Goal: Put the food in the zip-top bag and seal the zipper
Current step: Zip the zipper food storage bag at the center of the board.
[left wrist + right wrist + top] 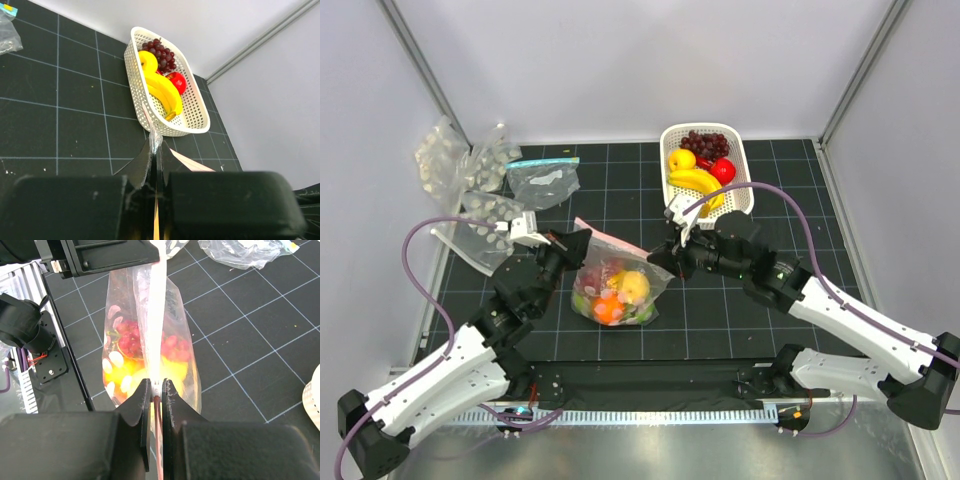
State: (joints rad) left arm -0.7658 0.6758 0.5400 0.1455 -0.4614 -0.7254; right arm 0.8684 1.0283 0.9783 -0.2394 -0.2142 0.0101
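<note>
The zip-top bag (638, 292) hangs over the middle of the mat, stretched between both grippers. Inside it lies the food (617, 290): red, yellow and orange pieces. Its pinkish zipper (610, 237) runs along the top edge. My left gripper (567, 243) is shut on the left end of that edge; in the left wrist view a sliver of clear plastic sticks out of the shut left gripper (156, 148). My right gripper (665, 256) is shut on the right end. In the right wrist view the zipper (158, 315) runs straight away from the right gripper (156, 386), with the food (127, 342) below.
A white basket (737, 198) at the back right holds grapes, a banana, a yellow fruit and a red one; the basket (192, 112) also shows ahead in the left wrist view. Several dotted bags (470, 165) and a flat teal-strip bag (544, 180) lie at the back left.
</note>
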